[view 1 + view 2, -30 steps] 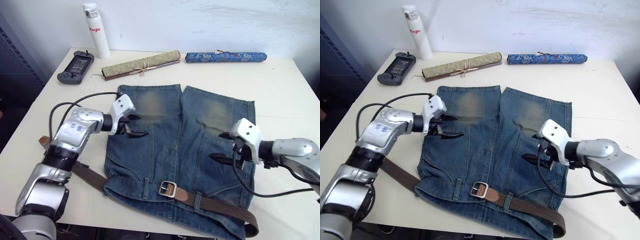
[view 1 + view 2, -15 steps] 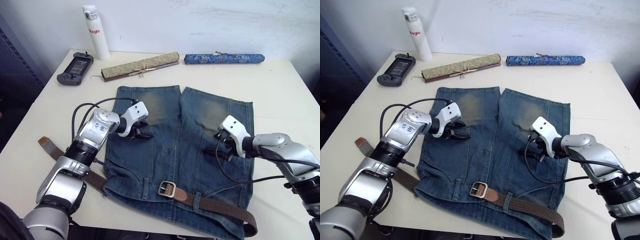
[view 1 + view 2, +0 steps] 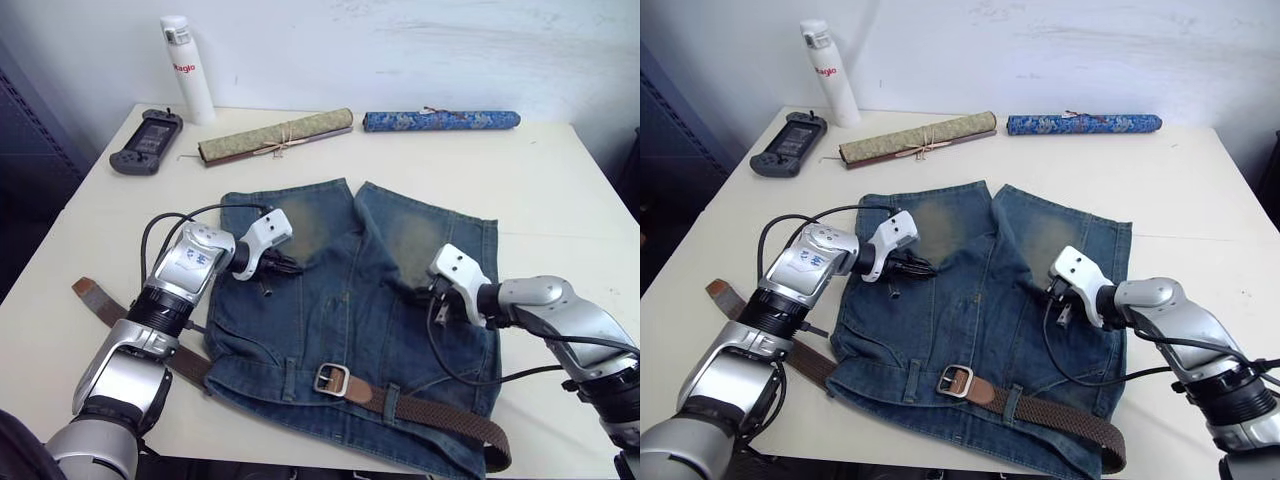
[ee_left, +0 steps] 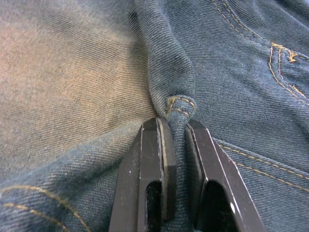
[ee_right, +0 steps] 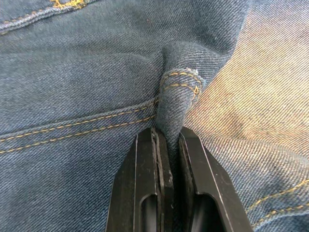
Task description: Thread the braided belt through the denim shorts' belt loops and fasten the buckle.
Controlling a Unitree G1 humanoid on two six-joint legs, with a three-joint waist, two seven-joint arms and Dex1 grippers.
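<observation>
Both arms are reaching inward over the table [image 3: 560, 190] and lying low across the denim shorts [image 3: 350, 320], one on each side. The left gripper [image 4: 177, 126] is pinching a raised fold of denim at a stitched pocket corner on the left leg, its two black fingers [image 4: 154, 159] squeezed narrow with cloth bunched between them. The right gripper [image 5: 169, 133] is doing the same on the right leg, nipping a fold of denim at a stitched pocket corner, with its fingers nearly together around it.

The one pair of shorts is lying flat in the middle of the table, waistband toward the robot and legs pointing away. The single braided belt [image 3: 440, 410] is running along the waistband, passing under one visible belt loop [image 3: 392, 402]; its one silver buckle [image 3: 331, 378] is sitting near the waistband's middle, not fastened, while the leather-tipped end [image 3: 88, 298] is trailing out onto the table to the left, beside the left arm.

Along the far edge four other things are lying: one white bottle [image 3: 188, 70] standing upright, one dark handheld console [image 3: 147, 140], one tan roll [image 3: 275, 136] tied with cord, and one blue patterned roll [image 3: 440, 120]
</observation>
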